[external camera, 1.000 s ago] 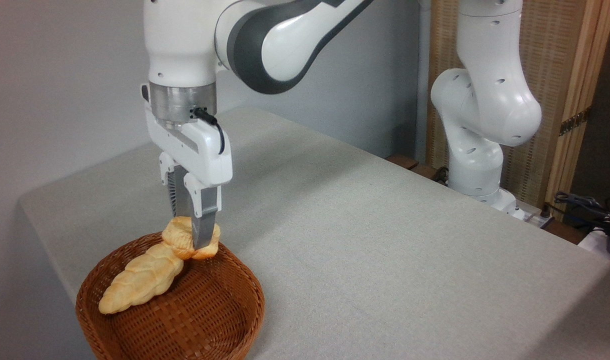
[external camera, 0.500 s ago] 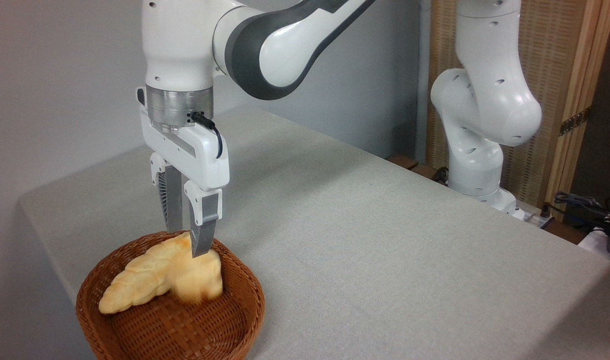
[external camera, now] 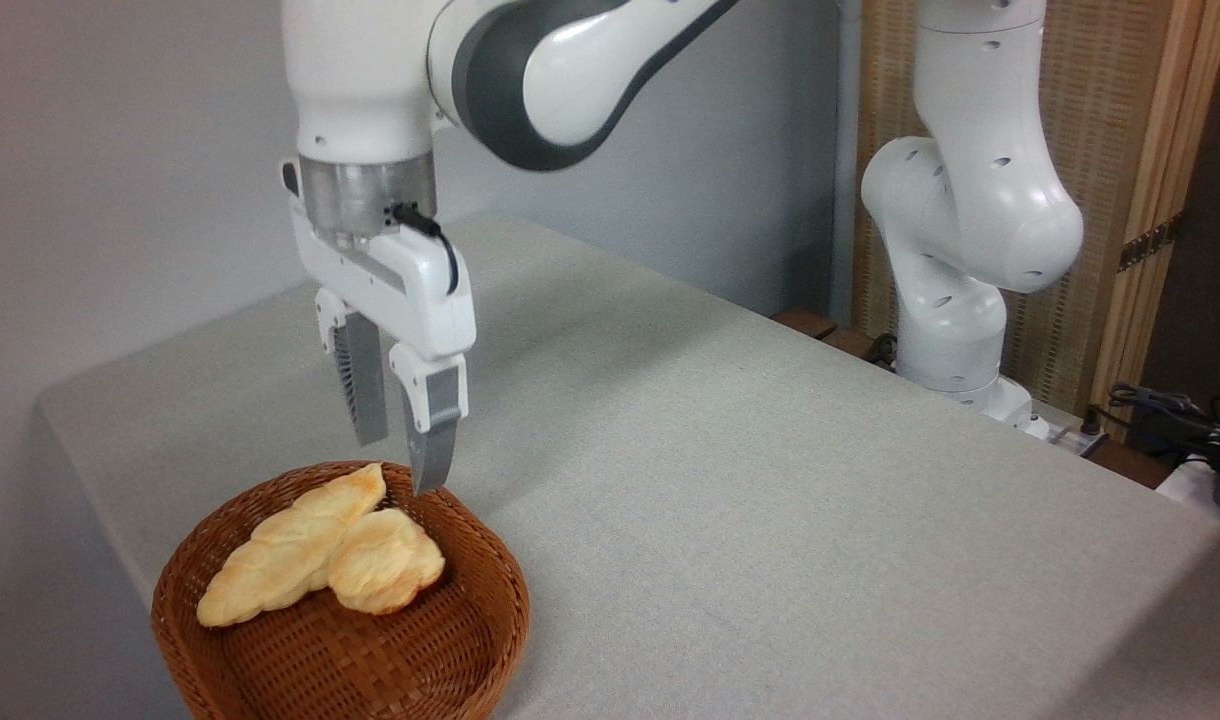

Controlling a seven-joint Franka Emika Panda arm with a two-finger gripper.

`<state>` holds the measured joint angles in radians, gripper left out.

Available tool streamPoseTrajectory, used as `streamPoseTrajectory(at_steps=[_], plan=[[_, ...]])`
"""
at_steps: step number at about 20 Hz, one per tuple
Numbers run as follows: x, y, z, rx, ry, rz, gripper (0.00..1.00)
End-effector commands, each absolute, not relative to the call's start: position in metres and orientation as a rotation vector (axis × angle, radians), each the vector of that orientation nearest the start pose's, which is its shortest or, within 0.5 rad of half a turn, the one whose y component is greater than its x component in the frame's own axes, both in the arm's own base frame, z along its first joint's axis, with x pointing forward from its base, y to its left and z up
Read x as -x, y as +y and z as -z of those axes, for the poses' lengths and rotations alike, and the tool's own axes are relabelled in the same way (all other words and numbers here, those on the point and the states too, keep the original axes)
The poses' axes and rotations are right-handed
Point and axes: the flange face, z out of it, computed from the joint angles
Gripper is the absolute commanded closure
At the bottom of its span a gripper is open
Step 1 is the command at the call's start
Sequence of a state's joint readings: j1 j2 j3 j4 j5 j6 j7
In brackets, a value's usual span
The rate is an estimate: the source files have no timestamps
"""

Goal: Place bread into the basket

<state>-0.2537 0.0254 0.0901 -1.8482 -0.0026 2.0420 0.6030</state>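
Lying in basket point(external camera: 440, 655): bread point(external camera: 385, 575), twisted loaf point(external camera: 285, 550).

A robotics lab or test room, not a home. A white and grey jointed robot arm point(external camera: 530, 70) is bolted at the edge of a plain table covered in grey-beige cloth point(external camera: 770, 520) — its base point(external camera: 955, 370) stands at 3 o'clock. Bare pale grey walls point(external camera: 120, 150) fill the 9 to 12 o'clock side. At 1 o'clock stands a woven reed screen in a light wooden frame point(external camera: 1120, 150), and loose dark cables point(external camera: 1170, 415) trail at 4 o'clock.
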Motion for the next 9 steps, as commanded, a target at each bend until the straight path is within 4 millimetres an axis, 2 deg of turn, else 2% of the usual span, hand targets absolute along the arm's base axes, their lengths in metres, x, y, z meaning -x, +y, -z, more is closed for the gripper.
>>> streamPoseTrajectory(at_steps=[1,4,9], plan=[[-0.5674,-0.0932,-0.548,2.908,1.118,0.17,0.0],[-0.5611,-0.0914,-0.5441,2.908,1.135,0.082,0.0],[-0.5593,-0.0867,-0.5505,2.926,1.121,0.099,0.0]])
